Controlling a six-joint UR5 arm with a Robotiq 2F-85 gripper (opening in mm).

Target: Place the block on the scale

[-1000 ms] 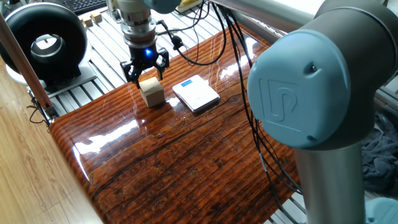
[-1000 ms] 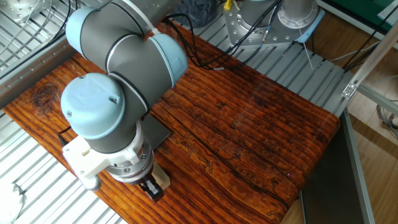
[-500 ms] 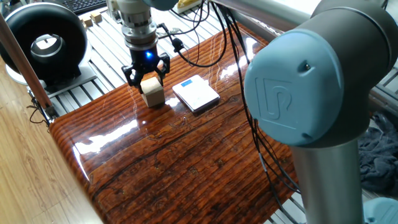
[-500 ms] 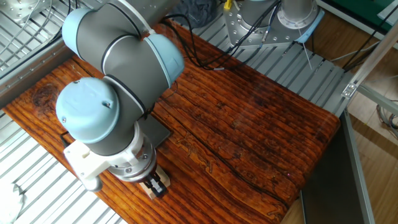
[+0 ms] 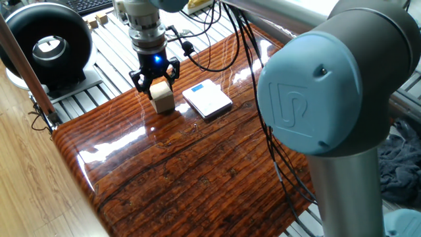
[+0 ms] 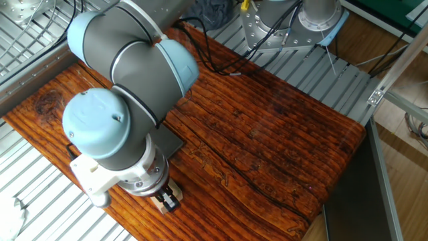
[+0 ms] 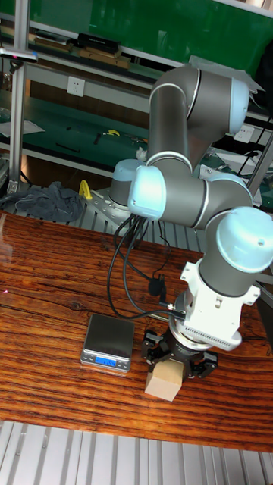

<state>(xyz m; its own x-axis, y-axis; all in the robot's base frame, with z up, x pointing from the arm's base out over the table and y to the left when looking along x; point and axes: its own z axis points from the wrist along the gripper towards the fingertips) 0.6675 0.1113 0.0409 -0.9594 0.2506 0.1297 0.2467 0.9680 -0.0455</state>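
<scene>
One fixed view: the arm [image 5: 329, 99] stands over the wooden table [image 5: 197, 171], its gripper [image 5: 155, 78] down over the block [image 5: 161, 96].

The big grey and blue arm fills the near right of this view and reaches across to the far left corner of the glossy red-brown table. The scale [image 5: 207, 99], a thin white pad with a small blue mark, lies flat on the table just beside the block, apart from it. The block, a tan wooden cube, sits on the table surface, not on the scale. In the tall fixed view the gripper [image 7: 180, 356] has its black fingers [image 7: 152, 349] set either side of the block's [image 7: 164, 380] top; whether they press it or stand just clear, I cannot tell. Black cables [image 5: 227, 49] trail across the far table edge.
</scene>
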